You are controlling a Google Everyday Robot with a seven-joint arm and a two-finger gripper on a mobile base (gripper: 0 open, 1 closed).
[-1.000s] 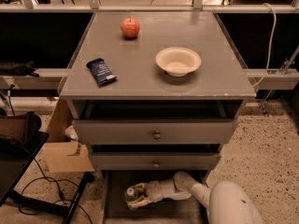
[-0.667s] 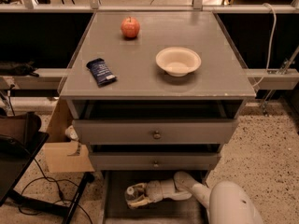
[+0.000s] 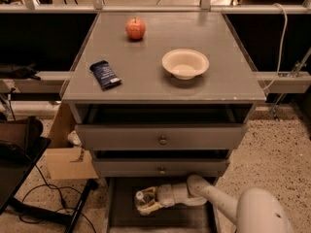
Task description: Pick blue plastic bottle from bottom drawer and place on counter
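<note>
apple (image 3: 135, 28) rear-left | white bowl (image 3: 185, 63) right | dark blue packet (image 3: 105, 74) front-left | cardboard box (image 3: 68, 154) floor, left

From above and in front, my one camera looks down over the table (image 3: 146, 84) to my end effector (image 3: 144, 202) in the bottom drawer (image 3: 163, 222).

Matte counter (image 3: 146, 84); smooth gripper (image 3: 144, 204) in bottom drawer (image 3: 160, 221) around clear plastic bottle (image 3: 141, 197)
</note>
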